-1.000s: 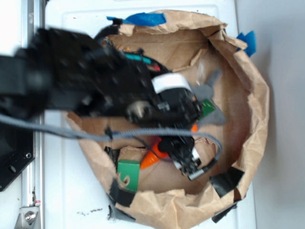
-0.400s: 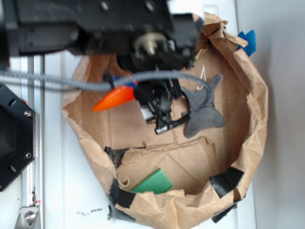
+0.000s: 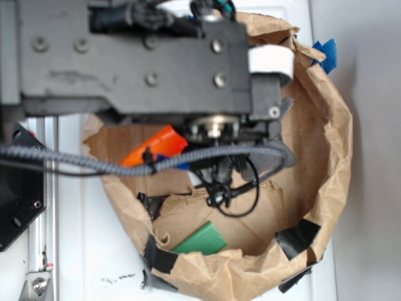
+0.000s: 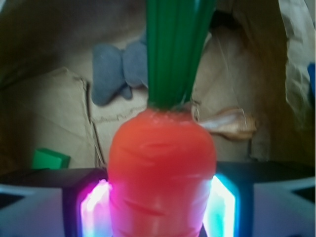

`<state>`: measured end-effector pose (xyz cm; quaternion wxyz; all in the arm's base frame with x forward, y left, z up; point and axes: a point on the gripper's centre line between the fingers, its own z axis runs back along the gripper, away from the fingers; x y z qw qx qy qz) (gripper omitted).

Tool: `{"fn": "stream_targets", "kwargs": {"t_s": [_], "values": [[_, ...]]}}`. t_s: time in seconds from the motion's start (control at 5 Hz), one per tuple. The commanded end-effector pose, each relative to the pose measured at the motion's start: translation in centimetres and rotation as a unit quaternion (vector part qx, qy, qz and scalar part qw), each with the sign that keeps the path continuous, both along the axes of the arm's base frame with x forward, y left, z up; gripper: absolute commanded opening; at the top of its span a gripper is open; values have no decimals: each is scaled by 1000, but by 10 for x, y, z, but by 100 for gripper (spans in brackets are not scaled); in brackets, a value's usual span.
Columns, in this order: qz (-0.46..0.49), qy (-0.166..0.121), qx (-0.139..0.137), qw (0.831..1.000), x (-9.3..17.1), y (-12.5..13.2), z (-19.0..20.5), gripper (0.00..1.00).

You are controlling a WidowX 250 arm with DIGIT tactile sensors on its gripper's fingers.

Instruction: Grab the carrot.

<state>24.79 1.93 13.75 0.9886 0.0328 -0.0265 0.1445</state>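
The carrot (image 4: pixel 162 168), glossy orange with a green stem top (image 4: pixel 175 49), fills the middle of the wrist view. My gripper (image 4: pixel 160 210) is shut on its body, one glowing pad (image 4: pixel 94 207) pressing each side. In the exterior view the carrot (image 3: pixel 153 145) hangs above the paper bag's floor, its tip pointing left. The gripper (image 3: pixel 178 164) holding it is mostly hidden under the black arm (image 3: pixel 131 59).
The crumpled brown paper bag (image 3: pixel 332 144) rings the work area, patched with black tape (image 3: pixel 297 237) and blue tape (image 3: pixel 324 55). On its floor lie a green block (image 3: pixel 200 239), a grey plush bunny (image 4: pixel 116 71) and a crumpled flap of the brown paper. A grey cable (image 3: pixel 75 162) crosses below the arm.
The carrot went from the bag floor by the green block up into the air in my gripper. The arm has risen toward the camera and now covers the grey bunny.
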Motion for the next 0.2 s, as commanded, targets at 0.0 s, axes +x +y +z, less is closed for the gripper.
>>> {"fn": "stream_targets", "kwargs": {"t_s": [0.0], "values": [[9,-34,22,999,10,-1,9,0]]}}
